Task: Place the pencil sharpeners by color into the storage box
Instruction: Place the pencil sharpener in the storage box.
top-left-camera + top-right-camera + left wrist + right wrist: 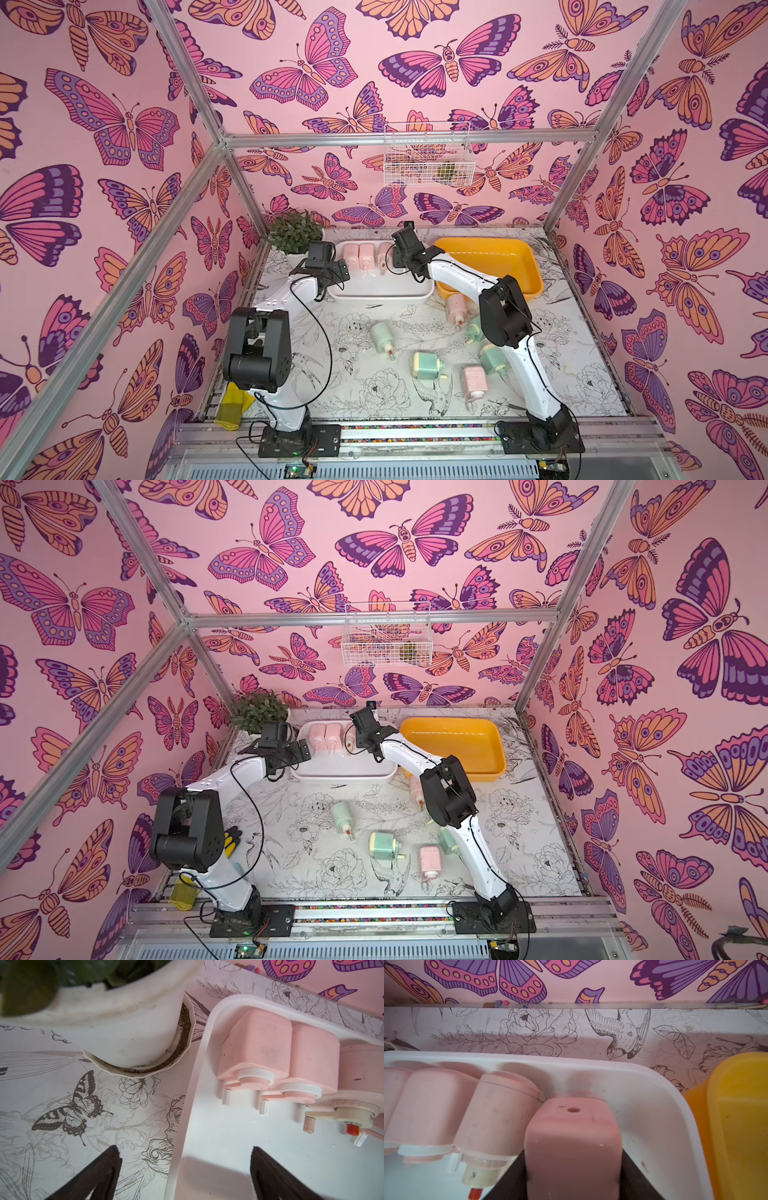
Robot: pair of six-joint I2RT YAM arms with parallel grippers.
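**Pincers.** The right pincer [572, 1152] is clenched across the flat sides of a pink sharpener [573, 1126]. It holds it over the white box [374, 286], just beside the row of three pink sharpeners [313, 1057] at the far wall. The left pincer [186, 1149] is released and empty, with one finger over the surface [374, 399] and one over the box.

**Handling (judged).** The sharpeners appear to be light, rigid, hollow plastic. The smooth sides may slip. The crank and its small knob look like the weak parts. Take hold across the body, clear of the crank end.

**Appearance.** Some are boxy with rounded corners, others cylindrical, each with a pale body, a cream collar and a small handle.

**Outstanding.** Four green sharpeners [428, 364] and two loose pink sharpeners [474, 380] lie on the surface.
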